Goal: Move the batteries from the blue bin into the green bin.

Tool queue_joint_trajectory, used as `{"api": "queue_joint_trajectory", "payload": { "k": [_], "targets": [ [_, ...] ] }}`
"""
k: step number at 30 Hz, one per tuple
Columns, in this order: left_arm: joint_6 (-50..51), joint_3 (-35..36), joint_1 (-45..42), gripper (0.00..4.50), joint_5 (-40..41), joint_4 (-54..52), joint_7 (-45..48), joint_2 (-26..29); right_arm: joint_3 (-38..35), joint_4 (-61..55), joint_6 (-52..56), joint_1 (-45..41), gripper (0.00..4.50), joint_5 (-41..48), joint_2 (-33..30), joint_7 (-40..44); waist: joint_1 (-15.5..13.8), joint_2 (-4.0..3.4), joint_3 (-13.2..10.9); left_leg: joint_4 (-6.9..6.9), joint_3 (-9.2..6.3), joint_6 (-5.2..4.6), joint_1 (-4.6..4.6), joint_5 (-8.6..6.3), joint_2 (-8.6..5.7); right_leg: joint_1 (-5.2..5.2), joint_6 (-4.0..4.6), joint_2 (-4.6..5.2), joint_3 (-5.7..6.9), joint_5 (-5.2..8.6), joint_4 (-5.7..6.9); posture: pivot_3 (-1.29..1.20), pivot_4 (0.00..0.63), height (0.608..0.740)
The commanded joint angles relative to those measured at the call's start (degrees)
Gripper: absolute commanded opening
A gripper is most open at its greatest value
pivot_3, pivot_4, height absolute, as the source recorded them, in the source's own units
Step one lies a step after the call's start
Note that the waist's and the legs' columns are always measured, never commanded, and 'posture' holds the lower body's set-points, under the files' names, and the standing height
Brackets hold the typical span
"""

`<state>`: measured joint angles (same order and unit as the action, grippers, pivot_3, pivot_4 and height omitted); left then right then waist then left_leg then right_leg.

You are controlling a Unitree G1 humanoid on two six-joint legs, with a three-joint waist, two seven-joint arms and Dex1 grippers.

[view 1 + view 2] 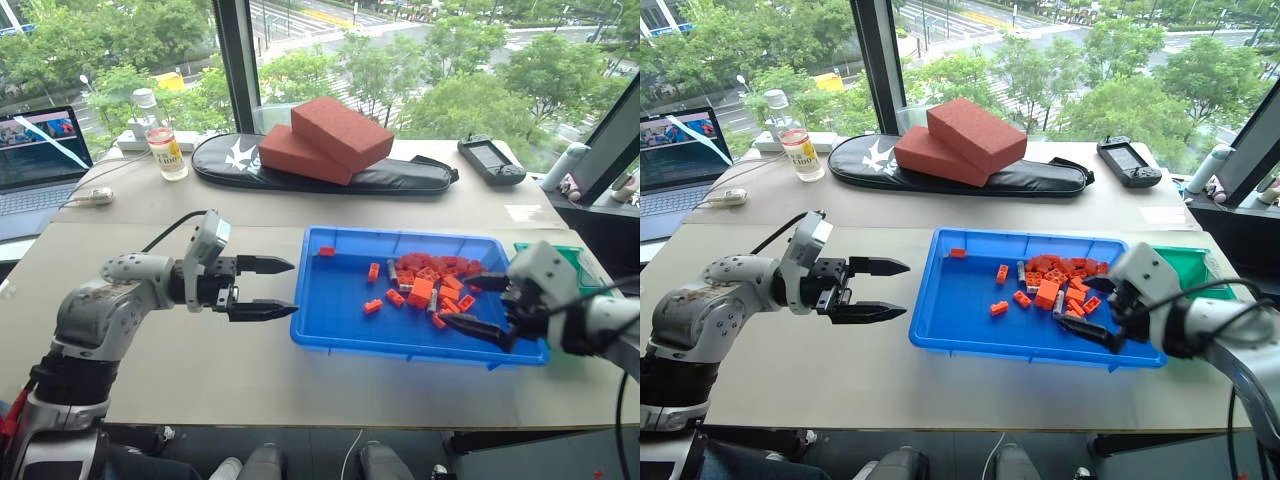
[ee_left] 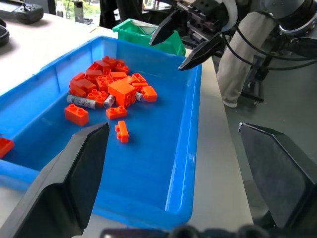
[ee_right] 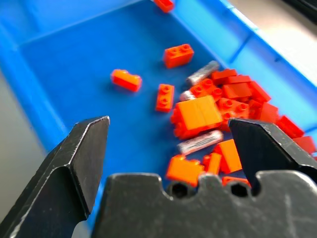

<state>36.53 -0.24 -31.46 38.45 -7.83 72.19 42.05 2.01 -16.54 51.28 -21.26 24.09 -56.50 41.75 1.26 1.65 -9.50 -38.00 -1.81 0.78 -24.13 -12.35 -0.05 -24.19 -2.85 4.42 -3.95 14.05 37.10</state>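
Note:
The blue bin [image 1: 340, 300] lies on the table, right of centre. It holds a pile of orange-red bricks [image 1: 430, 280] and some loose ones. Grey batteries [image 3: 200, 142] lie among the bricks, another battery [image 3: 201, 73] at the pile's left edge; one more [image 2: 83, 102] lies beside the pile in the left wrist view. The green bin [image 1: 575, 262] stands just past the blue bin's right end, partly hidden by my right arm. My right gripper [image 1: 460, 302] hangs open over the pile's right side, holding nothing. My left gripper [image 1: 293, 288] is open and empty, just outside the blue bin's left wall.
Behind the blue bin lie two red foam blocks [image 1: 325, 140] on a long black bag [image 1: 400, 178]. A laptop [image 1: 40, 150] and a bottle [image 1: 165, 150] stand at the far left, a handheld controller [image 1: 490, 158] at the far right. The table drops off near me.

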Motion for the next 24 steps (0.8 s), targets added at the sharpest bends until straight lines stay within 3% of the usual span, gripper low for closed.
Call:
{"api": "queue_joint_trajectory", "payload": {
  "k": [1,24],
  "targets": [
    [-0.8,0.5,-0.5,4.50,0.2,-0.9,0.2,-0.1,2.0,1.5,-2.3,-2.4,4.47,-2.6,-0.4,2.1,-0.1,0.00,0.0,-0.02,0.00,0.00,-0.03,0.00,-0.01,-0.01,-0.01,0.02,0.00,0.00,-0.01,0.00,0.150,0.740],
    [0.9,1.6,0.8,4.50,1.1,-3.4,-1.9,0.4,8.4,10.4,-7.4,-10.4,4.47,-9.5,7.9,6.3,-0.1,0.00,0.0,-0.09,-0.01,0.00,-0.01,0.00,0.00,0.01,-0.01,0.00,0.01,-0.01,0.03,0.00,0.150,0.740]
  ]
}}
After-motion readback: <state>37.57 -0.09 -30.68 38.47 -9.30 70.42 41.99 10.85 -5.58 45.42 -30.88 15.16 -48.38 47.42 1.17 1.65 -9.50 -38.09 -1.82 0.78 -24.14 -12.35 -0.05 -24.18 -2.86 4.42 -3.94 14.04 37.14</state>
